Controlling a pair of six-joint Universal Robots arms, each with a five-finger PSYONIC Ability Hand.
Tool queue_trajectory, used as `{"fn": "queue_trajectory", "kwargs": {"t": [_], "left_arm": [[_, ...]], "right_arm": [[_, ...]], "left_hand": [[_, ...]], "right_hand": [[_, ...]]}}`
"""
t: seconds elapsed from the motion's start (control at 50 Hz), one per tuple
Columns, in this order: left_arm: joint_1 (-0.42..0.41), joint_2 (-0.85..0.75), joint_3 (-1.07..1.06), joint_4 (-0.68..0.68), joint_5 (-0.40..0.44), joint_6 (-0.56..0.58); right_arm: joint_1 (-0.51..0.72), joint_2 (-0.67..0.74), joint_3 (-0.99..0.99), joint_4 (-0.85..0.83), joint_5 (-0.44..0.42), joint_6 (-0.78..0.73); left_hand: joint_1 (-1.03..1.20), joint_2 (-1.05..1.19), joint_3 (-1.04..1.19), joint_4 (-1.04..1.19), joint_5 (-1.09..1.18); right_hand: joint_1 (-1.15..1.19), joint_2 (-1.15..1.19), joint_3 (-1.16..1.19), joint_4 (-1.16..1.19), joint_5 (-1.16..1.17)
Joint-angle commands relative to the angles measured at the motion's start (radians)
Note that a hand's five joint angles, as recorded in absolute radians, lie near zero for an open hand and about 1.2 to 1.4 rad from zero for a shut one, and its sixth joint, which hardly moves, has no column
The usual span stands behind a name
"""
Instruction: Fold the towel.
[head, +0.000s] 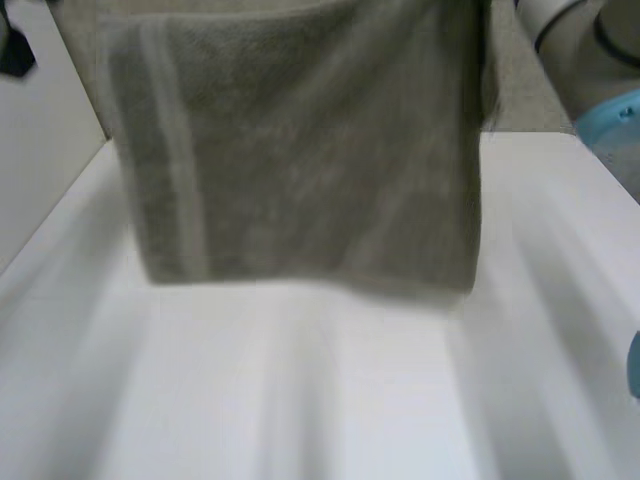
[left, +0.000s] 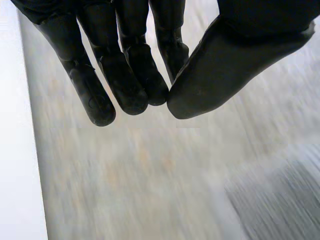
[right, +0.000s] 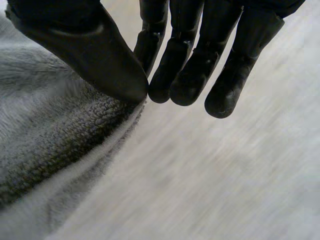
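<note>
One towel (head: 300, 150), grey-green with one pale stripe (head: 175, 150) running top-to-bottom beside its left edge, hangs in the air above the bench (head: 300, 400). Its lower edge runs straight across from left to right, and its upper part is cut off, so I cannot tell its long axis. Of the two hands, the right robot hand (right: 190, 65) is the nearer. The towel (right: 45, 150) hangs on its thumb side and the towel's edge runs right up to the hand, which has hold of the cloth. The left robot hand (left: 130, 75) has nearly straight fingers (left: 95, 100) with the thumb drawn close to their tips and nothing visible between them. Judging by this, the next fold turns on the right-hand edge.
</note>
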Motion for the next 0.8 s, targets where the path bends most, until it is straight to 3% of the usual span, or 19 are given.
{"fn": "queue_trajectory", "kwargs": {"t": [0.02, 0.1, 0.14, 0.26, 0.38, 0.42, 0.44, 0.46, 0.64, 0.74, 0.8], "left_arm": [[-0.044, 0.031, 0.128, -0.001, -0.051, -0.021], [-0.041, 0.062, 0.026, -0.004, -0.048, -0.024], [-0.025, 0.097, -0.154, 0.007, -0.037, -0.018], [0.007, 0.125, -0.422, 0.057, -0.022, -0.006], [0.018, 0.119, -0.709, 0.125, 0.067, -0.006], [0.008, 0.111, -0.759, 0.15, 0.085, -0.006], [0.002, 0.107, -0.803, 0.177, 0.099, -0.006], [-0.007, 0.095, -0.834, 0.201, 0.108, -0.012], [-0.139, 0.036, -0.87, 0.231, 0.118, -0.02], [-0.249, 0.01, -0.854, 0.24, 0.105, -0.02], [-0.274, 0.002, -0.848, 0.254, 0.101, -0.018]], "right_arm": [[0.067, -0.103, 0.026, -0.076, -0.055, 0.005], [0.07, -0.132, 0.142, -0.017, -0.133, -0.001], [0.072, -0.144, 0.26, 0.062, -0.184, -0.01], [0.067, -0.152, 0.447, 0.184, -0.193, -0.091], [0.067, -0.234, 0.732, 0.227, -0.199, -0.192], [0.066, -0.262, 0.792, 0.2, -0.198, -0.195], [0.066, -0.288, 0.843, 0.169, -0.196, -0.195], [0.066, -0.316, 0.886, 0.139, -0.196, -0.195], [0.073, -0.416, 0.976, 0.101, -0.186, -0.191], [0.083, -0.45, 0.981, 0.102, -0.169, -0.162], [0.086, -0.491, 0.978, 0.105, -0.15, -0.134]], "left_hand": [[0.09, 0.046, 0.056, 0.032, 0.059], [0.09, 0.046, 0.056, 0.032, 0.059], [0.09, 0.046, 0.056, 0.032, 0.059], [0.09, 0.046, 0.056, 0.032, 0.059], [0.09, 0.046, 0.056, 0.032, 0.059], [-0.033, -0.077, -0.067, -0.09, -0.064], [-0.376, -0.42, -0.41, -0.433, -0.407], [-0.527, -0.572, -0.562, -0.585, -0.559], [-0.676, -0.72, -0.71, -0.733, -0.707], [-0.945, -0.99, -0.98, -1.003, -0.977], [-1.025, -1.07, -1.06, -1.083, -1.057]], "right_hand": [[0.06, 0.055, 0.057, 0.054, 0.052], [0.06, 0.055, 0.057, 0.054, 0.052], [0.06, 0.055, 0.057, 0.054, 0.052], [0.06, 0.055, 0.057, 0.054, 0.052], [0.06, 0.055, 0.057, 0.054, 0.052], [0.06, 0.055, 0.057, 0.054, 0.052], [0.06, 0.055, 0.057, 0.054, 0.052], [0.06, 0.055, 0.057, 0.054, 0.052], [0.06, 0.055, 0.057, 0.054, 0.052], [0.06, 0.055, 0.057, 0.054, 0.052], [0.06, 0.055, 0.057, 0.054, 0.052]]}}
